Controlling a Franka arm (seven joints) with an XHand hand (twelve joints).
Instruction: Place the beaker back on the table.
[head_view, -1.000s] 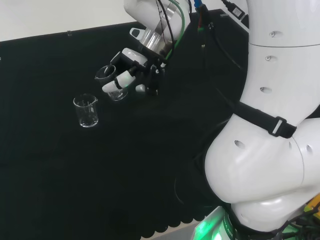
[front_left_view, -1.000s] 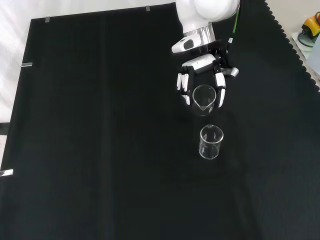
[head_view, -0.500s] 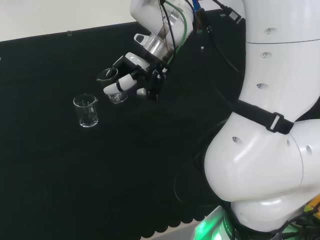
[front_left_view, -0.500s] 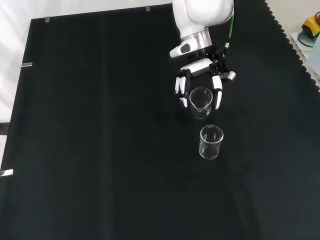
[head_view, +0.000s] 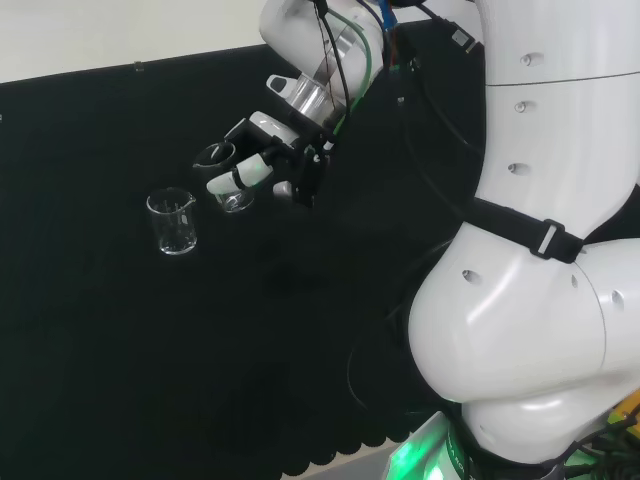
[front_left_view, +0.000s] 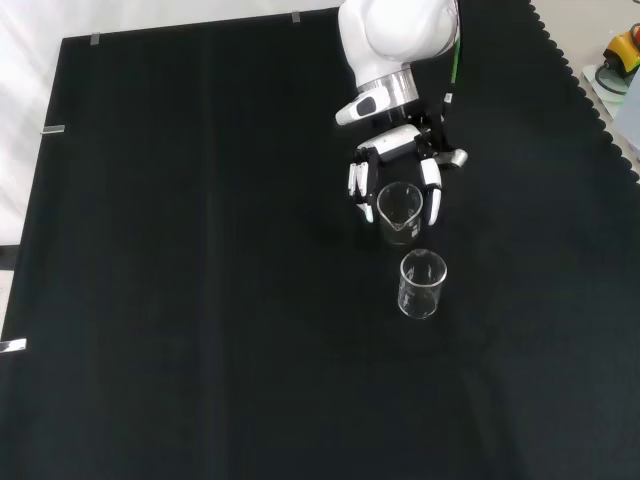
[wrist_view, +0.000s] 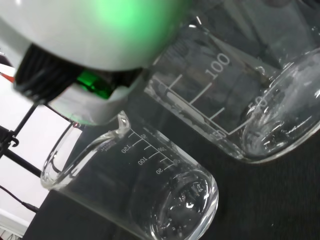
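A clear glass beaker (head_view: 224, 178) sits in my hand (head_view: 262, 140), whose fingers (head_view: 250, 172) curl round its sides; it leans slightly. From the front, the same beaker (front_left_view: 399, 212) shows between the white fingers (front_left_view: 431, 199), below the hand (front_left_view: 398, 146). I cannot tell whether its base touches the black cloth. A second, empty beaker (head_view: 173, 220) stands upright on the cloth just beside it, also seen in the front view as the nearer beaker (front_left_view: 422, 284). Up close, the held beaker (wrist_view: 240, 95) and the standing beaker (wrist_view: 135, 185) lie near each other.
The arm's white links (head_view: 540, 260) rise at the right of the head view. The cloth's scalloped edge (front_left_view: 590, 95) runs down the right of the front view, with a coloured object (front_left_view: 620, 55) beyond it. Open black cloth (front_left_view: 200, 300) lies to the left there.
The hand, with the beaker still in it, has shifted a little down in the head view and come nearer the standing beaker. The standing beaker has not moved.
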